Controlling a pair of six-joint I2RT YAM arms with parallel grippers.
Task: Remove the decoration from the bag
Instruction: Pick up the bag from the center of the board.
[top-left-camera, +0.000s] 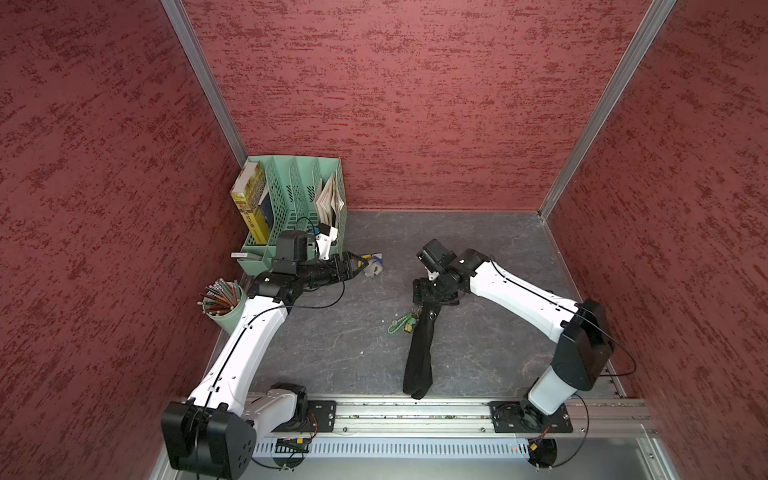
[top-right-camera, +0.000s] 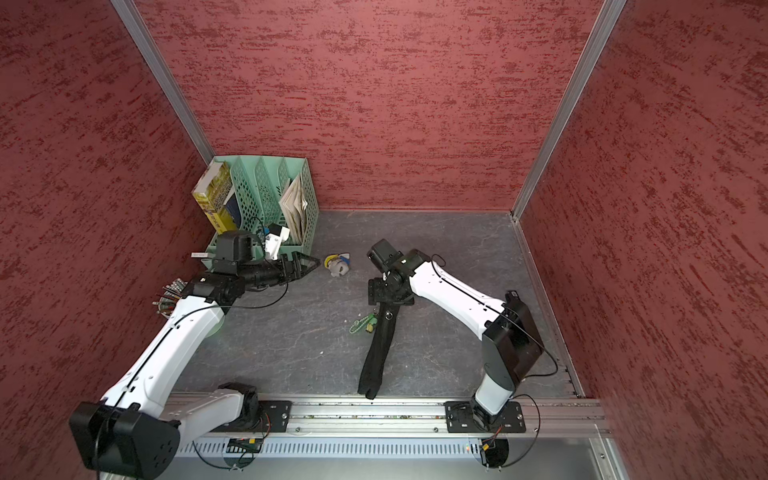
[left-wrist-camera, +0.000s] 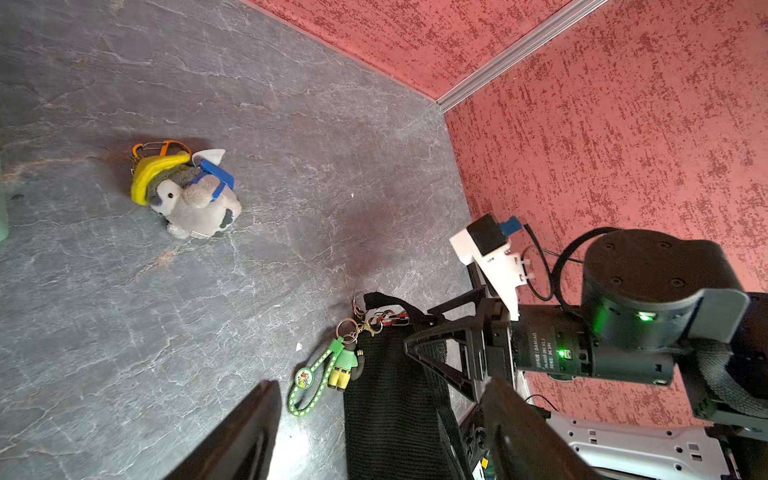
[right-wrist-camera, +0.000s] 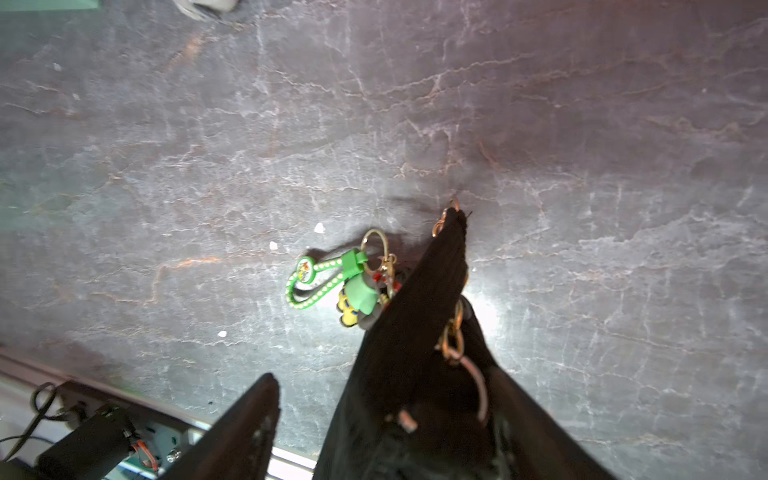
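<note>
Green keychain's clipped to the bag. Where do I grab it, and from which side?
Probably its dotted cord loop: it lies out on the bare table, pointing away from the bag toward the left arm's side, while the figure sits tight against the fabric. Come down from above on that open side with the left gripper, jaws spanning both strands.

— Where do the top views sit?
— High above the front rail (top-left-camera: 415, 411), looking down at the whole surface (top-left-camera: 332, 332).
— And the wrists?
— Close, low over it; both catch one end of the bag (left-wrist-camera: 386, 395).
</note>
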